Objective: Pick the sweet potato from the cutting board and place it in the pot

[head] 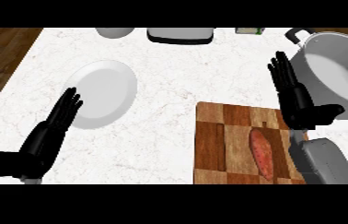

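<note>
Pot [326,68] at right edge, inside bare as far as seen. Sweet potato [262,153] flat on cutting board [224,144], lower right. White plate [103,93] left, nothing on it. Marble desk [183,75]. Left robot hand [51,126] open, fingers straight, over plate's edge. Right robot hand [296,96] open, between board and pot.
</note>
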Controlling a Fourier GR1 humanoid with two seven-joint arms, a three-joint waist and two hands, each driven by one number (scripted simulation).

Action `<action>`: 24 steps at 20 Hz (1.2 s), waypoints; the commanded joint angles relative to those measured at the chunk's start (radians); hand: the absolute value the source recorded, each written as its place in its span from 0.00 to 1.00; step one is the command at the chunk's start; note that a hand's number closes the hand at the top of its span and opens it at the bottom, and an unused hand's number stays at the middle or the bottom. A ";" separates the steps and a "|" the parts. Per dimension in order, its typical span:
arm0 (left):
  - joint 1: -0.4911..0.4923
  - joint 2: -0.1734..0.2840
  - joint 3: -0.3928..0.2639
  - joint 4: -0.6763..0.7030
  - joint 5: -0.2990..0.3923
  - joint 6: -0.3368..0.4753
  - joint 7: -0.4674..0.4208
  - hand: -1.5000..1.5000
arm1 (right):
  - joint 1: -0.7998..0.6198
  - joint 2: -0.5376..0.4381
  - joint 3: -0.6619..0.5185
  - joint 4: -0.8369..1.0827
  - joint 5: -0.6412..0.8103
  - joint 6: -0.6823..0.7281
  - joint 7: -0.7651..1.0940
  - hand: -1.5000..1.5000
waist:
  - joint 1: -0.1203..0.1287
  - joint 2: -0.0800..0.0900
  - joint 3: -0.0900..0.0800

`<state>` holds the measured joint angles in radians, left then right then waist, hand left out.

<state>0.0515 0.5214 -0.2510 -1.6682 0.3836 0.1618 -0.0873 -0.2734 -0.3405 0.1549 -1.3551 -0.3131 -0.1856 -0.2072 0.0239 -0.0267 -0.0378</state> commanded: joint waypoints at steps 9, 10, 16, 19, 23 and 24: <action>-0.177 -0.035 0.129 0.043 0.018 0.150 0.130 0.50 | -0.079 -0.256 -0.005 0.342 0.172 0.377 -0.402 0.00 | 0.007 0.049 0.043; -0.220 -0.071 0.080 0.057 -0.030 0.201 0.161 0.50 | -0.063 -0.217 0.011 0.377 0.162 0.416 -0.489 0.00 | -0.005 0.048 0.044; -0.194 -0.062 0.114 0.042 -0.019 0.181 0.178 0.50 | -0.153 -0.293 -0.052 0.579 0.172 0.632 -0.815 0.00 | 0.004 0.034 0.041; -0.297 -0.028 0.162 0.105 -0.007 0.158 0.230 0.50 | -0.204 -0.343 -0.017 0.544 0.200 0.689 -0.759 0.00 | -0.011 0.032 0.039; -0.273 -0.082 0.117 0.112 -0.054 0.205 0.205 0.50 | -0.223 -0.448 0.091 0.427 0.289 0.734 -0.649 0.00 | -0.019 0.028 0.037; -0.285 -0.062 0.116 0.070 -0.045 0.200 0.253 0.50 | -0.206 -0.457 0.119 0.431 0.314 0.742 -0.646 0.00 | -0.014 0.027 0.038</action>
<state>-0.2182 0.4640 -0.1225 -1.5798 0.3527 0.3464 0.1304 -0.4711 -0.7373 0.1980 -0.8985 -0.0755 0.4181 -0.8026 0.0118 0.0040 0.0007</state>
